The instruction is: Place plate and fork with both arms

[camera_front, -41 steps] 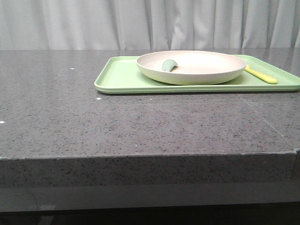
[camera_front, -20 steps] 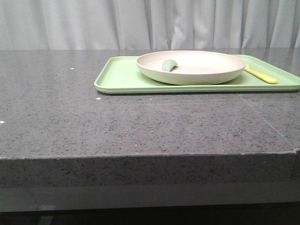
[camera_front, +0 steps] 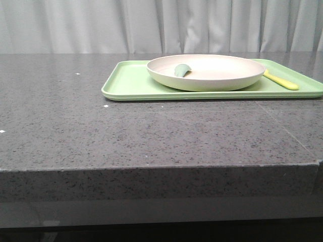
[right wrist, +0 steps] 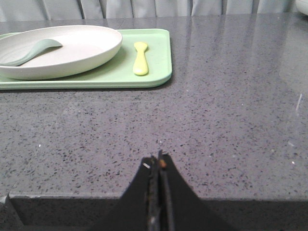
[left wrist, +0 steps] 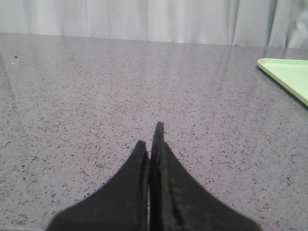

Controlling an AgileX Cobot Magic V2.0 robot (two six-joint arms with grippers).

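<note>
Both pincers are pressed fully closed with nothing in them. The left pincer (left wrist: 153, 144) has its black fingers meeting at a point, low over bare speckled grey stone worktop (camera_front: 151, 136), with only a corner of the flat rectangular light-green plastic tray (left wrist: 288, 77) visible off to its side. The right pincer (right wrist: 158, 161) is the same deal, fingers tight together, sitting near the front edge of the worktop and well apart from the tray (right wrist: 159, 72).

Out on the tray (camera_front: 131, 85), toward the far right part of the worktop, sits the large round cream plastic plate (camera_front: 207, 73) with its raised rim. A muted grey-green spoon-like utensil (camera_front: 181, 69) lies inside the plate, leaning against the rim on the left side. The small slim pale-yellow plastic fork (camera_front: 281, 80) lies flat on the tray just beside the plate on its right, between the plate (right wrist: 72, 48) and the tray's right rim; from the right wrist view the fork (right wrist: 140, 58) isn't touching the plate. Pale curtains (camera_front: 161, 25) hang behind it all.
</note>
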